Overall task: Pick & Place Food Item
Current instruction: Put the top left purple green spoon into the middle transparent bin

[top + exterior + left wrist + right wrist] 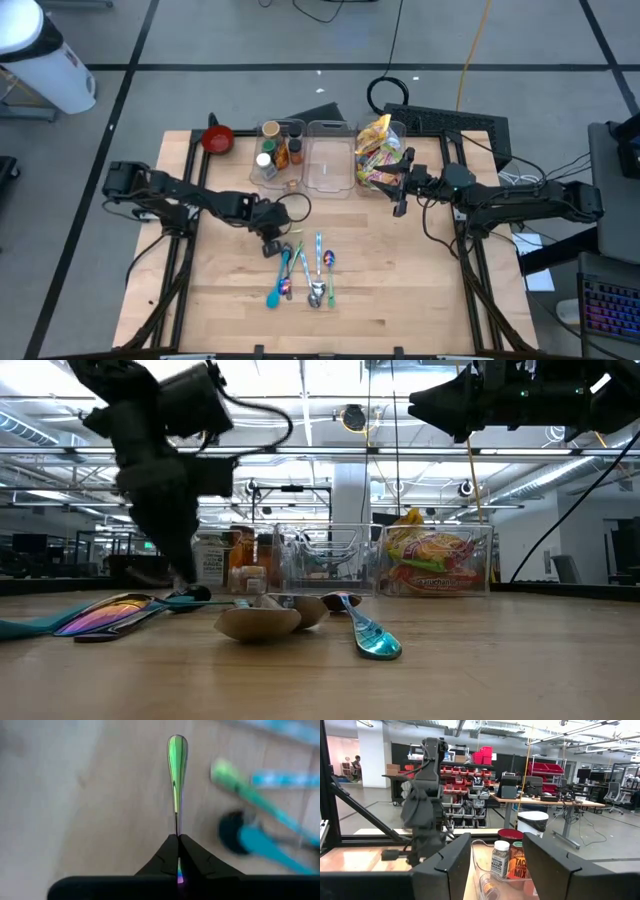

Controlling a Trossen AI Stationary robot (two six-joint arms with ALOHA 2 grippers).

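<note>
One iridescent spoon (177,775) points straight out from the left gripper's (178,851) clamped jaws

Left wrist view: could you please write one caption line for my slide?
Left claw shut on the handle of an iridescent spoon, held above the wooden table near other utensils.

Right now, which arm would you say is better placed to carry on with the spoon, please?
Left, probably. Its tool is already shut on the iridescent spoon near the other utensils. The right tool hangs open beside the snack bin.
</note>
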